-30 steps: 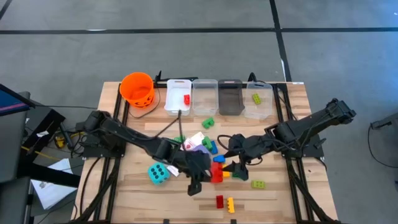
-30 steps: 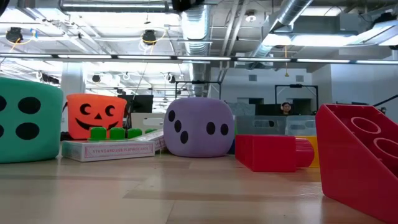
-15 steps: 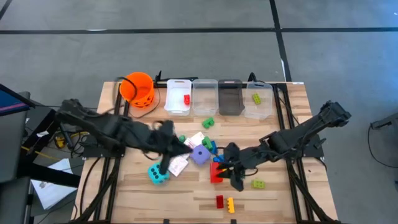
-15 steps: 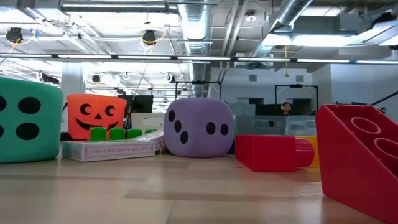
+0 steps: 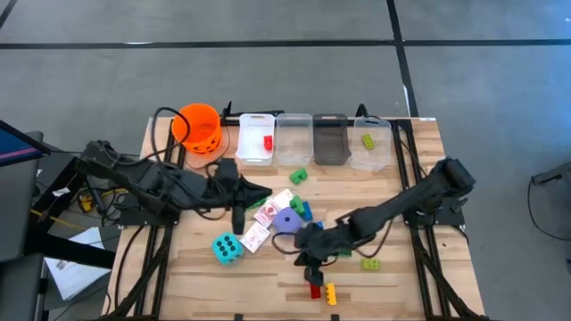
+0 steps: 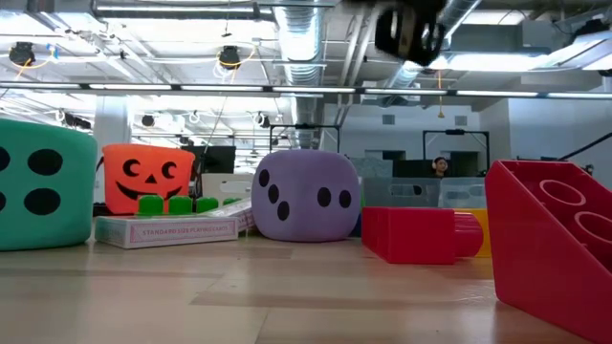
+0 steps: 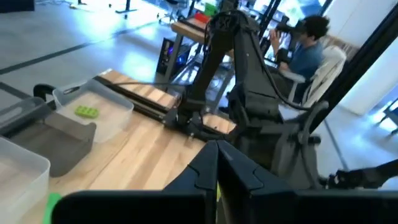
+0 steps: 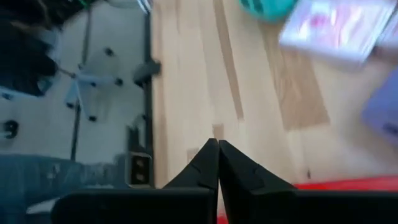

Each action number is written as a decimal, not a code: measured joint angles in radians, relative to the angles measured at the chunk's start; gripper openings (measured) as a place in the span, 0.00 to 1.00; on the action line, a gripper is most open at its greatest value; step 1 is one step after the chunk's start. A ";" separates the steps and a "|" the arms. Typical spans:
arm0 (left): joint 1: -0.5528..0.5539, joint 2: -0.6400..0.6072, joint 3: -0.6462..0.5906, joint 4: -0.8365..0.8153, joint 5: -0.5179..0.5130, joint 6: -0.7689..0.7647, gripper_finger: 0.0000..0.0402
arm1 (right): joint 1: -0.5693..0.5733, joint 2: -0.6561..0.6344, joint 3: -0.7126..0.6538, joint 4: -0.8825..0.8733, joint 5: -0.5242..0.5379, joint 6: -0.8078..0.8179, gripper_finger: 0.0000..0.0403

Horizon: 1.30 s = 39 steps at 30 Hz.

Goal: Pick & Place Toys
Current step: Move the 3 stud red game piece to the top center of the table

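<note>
Toys lie scattered mid-table: a teal dice (image 5: 227,249), a purple dice (image 5: 287,221), a card box (image 5: 256,236), and small red (image 5: 314,288), yellow (image 5: 331,292) and green (image 5: 370,264) bricks. My right gripper (image 5: 310,267) is shut with nothing between its fingers (image 8: 218,149). It hangs over bare wood at the near middle, and the edge of a red brick (image 8: 348,183) shows just below it. My left gripper (image 5: 239,221), also shut (image 7: 217,163) and holding nothing, is left of the purple dice, beside the cards.
An orange bucket (image 5: 197,127) stands at the far left. Beside it runs a row of clear bins (image 5: 293,138); one holds a red brick (image 5: 268,142), another a green one (image 5: 367,141). A person (image 7: 305,46) sits beyond the table's right side.
My left gripper has drawn back from the near middle toward the table's left and far edge. My right gripper has swung toward the left and near edge, over the large red brick, and its spread fingers have come together. The toys have stayed put.
</note>
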State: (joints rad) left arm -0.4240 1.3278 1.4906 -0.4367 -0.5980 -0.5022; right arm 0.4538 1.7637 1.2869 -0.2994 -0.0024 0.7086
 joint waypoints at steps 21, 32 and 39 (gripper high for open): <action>-0.001 0.053 0.000 -0.020 0.000 -0.003 0.00 | -0.031 0.155 0.000 -0.146 -0.120 -0.035 0.00; -0.001 0.053 0.000 -0.020 0.000 -0.002 0.00 | -0.059 0.254 0.002 -0.193 -0.129 0.000 0.00; -0.001 0.053 0.000 -0.020 0.001 -0.002 0.00 | -0.115 0.241 0.003 -0.326 -0.069 0.000 0.00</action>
State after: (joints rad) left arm -0.4253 1.3808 1.4902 -0.4568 -0.5975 -0.5037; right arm 0.3388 2.0045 1.2897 -0.6250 -0.0711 0.7082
